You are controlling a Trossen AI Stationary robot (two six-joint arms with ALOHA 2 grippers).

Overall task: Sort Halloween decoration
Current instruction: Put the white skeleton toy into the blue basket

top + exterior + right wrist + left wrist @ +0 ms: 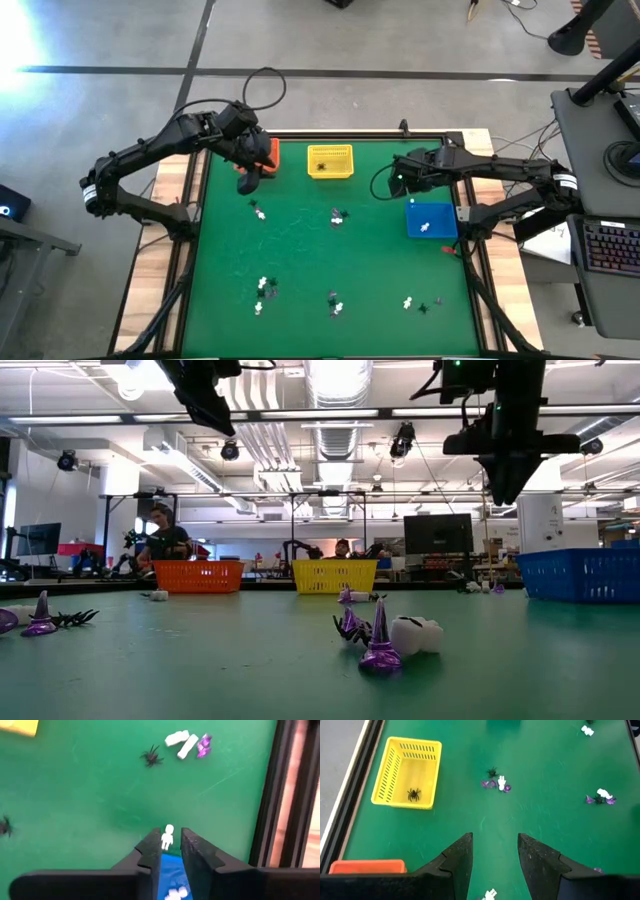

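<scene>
Here my right gripper [170, 851] hangs just behind the blue basket [432, 220] by the table's right edge, its jaws a narrow slot with a small white figure [166, 837] between the tips; I cannot tell whether they still pinch it. A white piece lies in the basket below. My left gripper [494, 851] waits near the orange basket [266, 155] at the far left, its dark, wedge-shaped jaws apart and empty. The yellow basket [408, 772], slatted plastic, holds one black spider [413, 794]. The other trinkets [264, 288] lie scattered in small clusters on the green mat [300, 240]: white bits, purple cones and black spiders. People sit in the room beyond the table.
</scene>
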